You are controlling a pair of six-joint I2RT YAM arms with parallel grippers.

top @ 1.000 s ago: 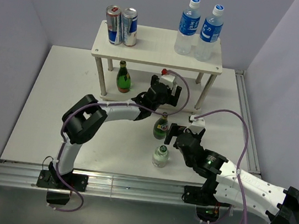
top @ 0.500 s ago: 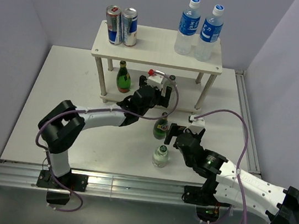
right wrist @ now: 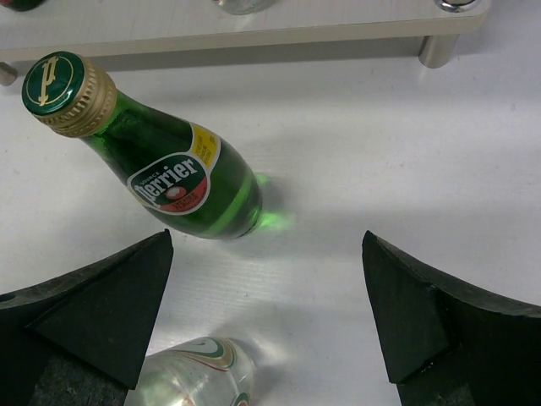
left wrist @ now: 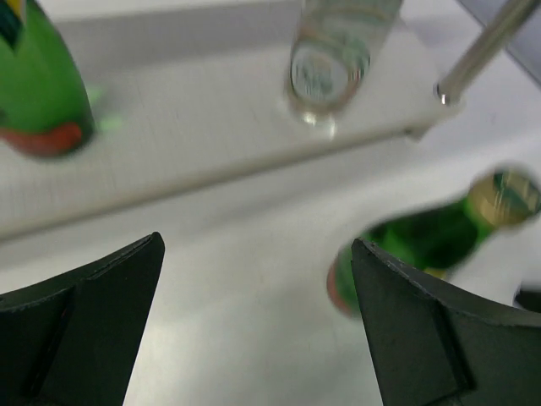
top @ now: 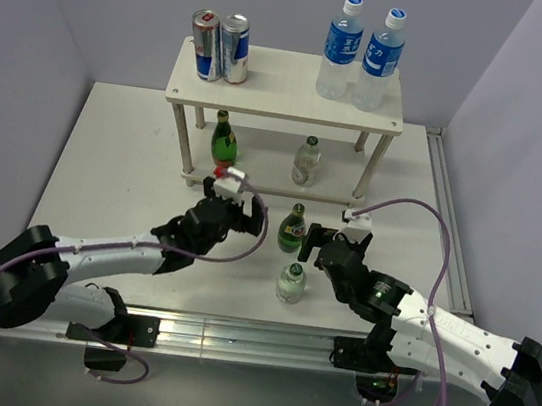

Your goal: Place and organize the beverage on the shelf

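Note:
The cream-white shelf (top: pixel 288 84) carries two cans (top: pixel 220 46) and two water bottles (top: pixel 363 54) on its top board. On its lower board (left wrist: pixel 194 135) stand a green bottle (top: pixel 223 139) and a clear bottle (top: pixel 305 160). In front of the shelf, on the table, are a green Perrier bottle (top: pixel 293 228) and a clear bottle (top: pixel 291 283). My left gripper (top: pixel 242 211) is open and empty, left of the Perrier bottle (left wrist: pixel 423 237). My right gripper (top: pixel 324 243) is open, just right of both table bottles (right wrist: pixel 169 178), holding nothing.
The shelf's round legs (left wrist: pixel 486 46) stand at the corners of the lower board. The white table (top: pixel 104 170) ends in a metal rail (top: pixel 232 337) at the near side. Grey walls close in the back and sides.
My left arm has drawn back from under the shelf toward the near left, and the clear bottle now stands uncovered on the lower board. The right arm has not moved.

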